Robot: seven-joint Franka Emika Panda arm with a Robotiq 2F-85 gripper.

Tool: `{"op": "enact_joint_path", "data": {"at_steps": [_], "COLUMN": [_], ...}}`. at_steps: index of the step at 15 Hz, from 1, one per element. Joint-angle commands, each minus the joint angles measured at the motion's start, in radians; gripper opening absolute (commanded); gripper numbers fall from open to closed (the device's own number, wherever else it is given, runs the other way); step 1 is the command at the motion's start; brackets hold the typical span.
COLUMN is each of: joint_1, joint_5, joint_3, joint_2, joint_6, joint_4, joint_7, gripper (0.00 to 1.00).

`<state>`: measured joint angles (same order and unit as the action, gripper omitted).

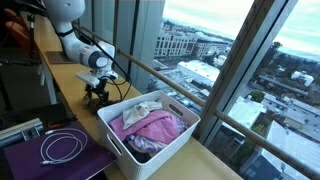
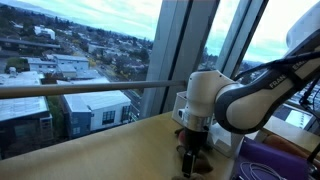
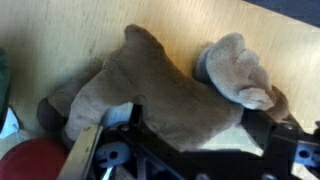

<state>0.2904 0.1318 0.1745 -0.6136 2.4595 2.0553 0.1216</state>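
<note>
— What sort of room is it?

— A high one: tall windows [image 1: 200,40] look out over a city, and a long wooden surface [image 1: 65,80] runs along the glass. The arm bends down from the far end of it.

— And the tool?

— The tool [image 1: 97,94] hangs low, pointing straight down at the wood. Its jaws are spread wide and clamp nothing.

— What's closest to it?

— A brown plush toy [image 3: 150,90], lying flat on the surface directly beneath the tool. In the wrist view it fills the space ahead of the jaws, with one pale finger [image 3: 82,150] at its edge. I cannot tell whether that finger touches the plush.

— Does the toy show in an exterior view?

— Barely; the tool hides it there.

— Anything beside the tool?

— A white bin [image 1: 172,148] stands just beside it, on the side away from the arm's base, with pink clothes [image 1: 150,125] heaped inside. Further off on that side lies a purple mat [image 1: 30,160] carrying a coiled white cable [image 1: 62,147].
</note>
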Motion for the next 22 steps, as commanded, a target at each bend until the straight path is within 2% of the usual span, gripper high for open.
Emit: {"op": "enact_joint_path", "data": {"at_steps": [1, 2, 3, 4, 5, 8, 12, 14, 22], "joint_1": [-0.039, -0.050, -0.060, -0.069, -0.073, -0.087, -0.099, -0.093, -0.060], "joint_5": [-0.072, -0.095, -0.116, -0.137, -0.151, -0.192, -0.228, -0.237, -0.181], "joint_3": [0.007, 0.012, 0.014, 0.019, 0.020, 0.030, 0.037, 0.042, 0.024], "joint_2": [-0.025, -0.025, -0.029, -0.030, -0.030, -0.019, 0.010, 0.063, 0.397], "joint_6": [0.043, 0.046, 0.055, 0.058, 0.061, 0.062, 0.044, 0.020, -0.089], "joint_4": [0.008, 0.011, 0.013, 0.015, 0.016, 0.018, 0.018, 0.025, 0.023], "joint_7": [-0.031, -0.038, -0.044, -0.051, -0.052, -0.061, -0.063, -0.054, -0.009], "gripper": [1.00, 1.00, 0.75, 0.74, 0.68, 0.43, 0.16, 0.03, 0.04]}}
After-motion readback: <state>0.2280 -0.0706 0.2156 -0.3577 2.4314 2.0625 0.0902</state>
